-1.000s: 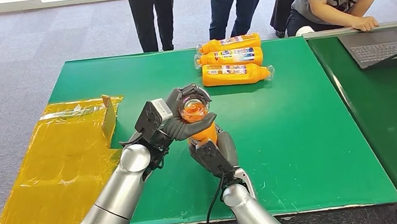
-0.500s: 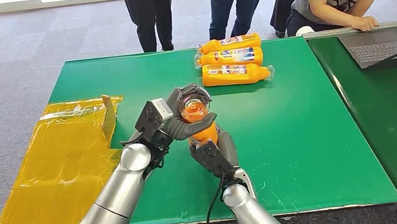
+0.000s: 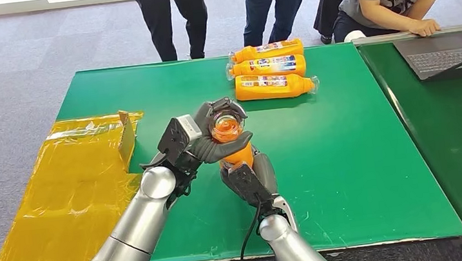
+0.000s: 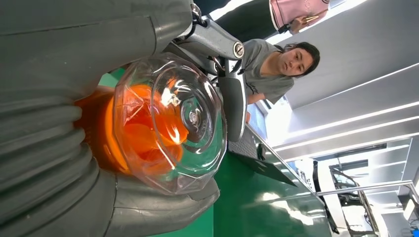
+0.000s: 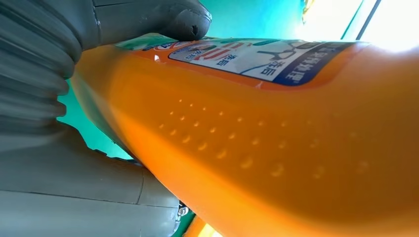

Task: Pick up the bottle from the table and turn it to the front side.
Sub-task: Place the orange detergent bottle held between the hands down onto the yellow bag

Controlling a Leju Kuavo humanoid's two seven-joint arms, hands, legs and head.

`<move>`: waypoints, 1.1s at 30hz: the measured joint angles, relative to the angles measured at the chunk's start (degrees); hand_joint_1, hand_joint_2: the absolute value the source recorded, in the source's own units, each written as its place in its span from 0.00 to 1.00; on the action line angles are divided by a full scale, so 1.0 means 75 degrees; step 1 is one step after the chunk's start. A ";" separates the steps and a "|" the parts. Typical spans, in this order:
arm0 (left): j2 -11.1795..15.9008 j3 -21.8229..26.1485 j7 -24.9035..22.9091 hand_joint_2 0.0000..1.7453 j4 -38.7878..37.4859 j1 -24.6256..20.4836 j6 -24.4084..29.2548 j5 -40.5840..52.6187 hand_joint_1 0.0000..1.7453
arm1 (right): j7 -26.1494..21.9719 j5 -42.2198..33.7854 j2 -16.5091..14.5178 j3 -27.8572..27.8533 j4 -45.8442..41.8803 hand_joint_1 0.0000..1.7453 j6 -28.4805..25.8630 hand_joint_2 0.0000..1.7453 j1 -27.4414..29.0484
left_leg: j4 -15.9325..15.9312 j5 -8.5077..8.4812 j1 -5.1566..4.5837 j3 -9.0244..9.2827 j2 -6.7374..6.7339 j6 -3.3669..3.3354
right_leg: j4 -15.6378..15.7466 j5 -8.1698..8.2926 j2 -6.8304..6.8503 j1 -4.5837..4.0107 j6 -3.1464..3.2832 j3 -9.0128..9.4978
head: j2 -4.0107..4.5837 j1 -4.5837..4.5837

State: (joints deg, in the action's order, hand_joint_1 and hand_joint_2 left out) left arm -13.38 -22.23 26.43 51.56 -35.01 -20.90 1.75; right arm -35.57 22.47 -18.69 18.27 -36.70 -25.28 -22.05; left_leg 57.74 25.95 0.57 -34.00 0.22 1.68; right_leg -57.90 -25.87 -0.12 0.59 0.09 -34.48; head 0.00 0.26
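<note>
The bottle [image 3: 232, 144] is off the worktop [image 3: 360, 156], held upright above its middle with its clear cap end toward the head camera. The left hand [image 3: 216, 135] is wrapped round the cap end, thumb across the front; the right hand [image 3: 249, 177] clasps the orange body from below. In the right wrist view, part of the printed label [image 5: 257, 57] sits along the bottle's far edge. Judging by this, the handover is under way: next, the right hand must open and let go while the left keeps hold of the bottle. Three more bottles [image 3: 270, 68] lie at twelve o'clock, a yellow sheet [image 3: 72, 186] at nine o'clock.
</note>
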 joint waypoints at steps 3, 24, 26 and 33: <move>-0.0003 0.0000 0.0000 1.00 -0.0003 -0.0008 0.0000 0.0022 1.00 | -0.0013 -0.0007 0.0000 0.0000 0.0000 0.03 -0.0048 1.00 0.0000 | 0.0000 0.0000 0.0000 0.0000 0.0000 0.0000 | 0.0000 0.0000 0.0000 0.0000 0.0000 0.0000 | 0.0000 0.0000; -0.0023 0.0000 0.0000 1.00 -0.0020 -0.0055 0.0036 0.0096 1.00 | 0.0004 -0.0001 0.0000 0.0000 0.0007 0.00 -0.0120 0.00 0.0003 | 0.0000 0.0000 0.0000 -0.0001 0.0000 0.0000 | 0.0000 0.0000 0.0001 0.0000 0.0000 0.0000 | 0.0000 0.0000; -0.0023 0.0000 0.0001 1.00 -0.0020 -0.0073 0.0096 0.0117 1.00 | 0.0020 0.0001 0.0000 0.0000 0.0009 0.00 -0.0166 0.00 0.0004 | 0.0000 0.0000 0.0000 -0.0001 0.0000 0.0000 | 0.0000 0.0000 0.0001 0.0000 0.0000 0.0000 | 0.0000 0.0000; -0.0023 -0.0002 0.0044 1.00 -0.0019 -0.0111 0.0284 0.0322 1.00 | 0.0098 0.0034 0.0000 0.0000 0.0009 0.00 -0.0213 0.00 0.0018 | 0.0000 0.0000 0.0000 -0.0001 0.0001 0.0000 | 0.0000 0.0000 0.0001 0.0000 0.0000 0.0000 | 0.0000 0.0000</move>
State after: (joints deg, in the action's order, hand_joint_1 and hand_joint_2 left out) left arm -13.55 -22.24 26.75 51.41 -35.84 -18.77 4.17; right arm -34.83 22.73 -18.69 18.27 -36.63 -26.88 -21.92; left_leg 57.74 25.95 0.57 -34.01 0.22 1.68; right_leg -57.90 -25.87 -0.11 0.59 0.09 -34.47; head 0.00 0.26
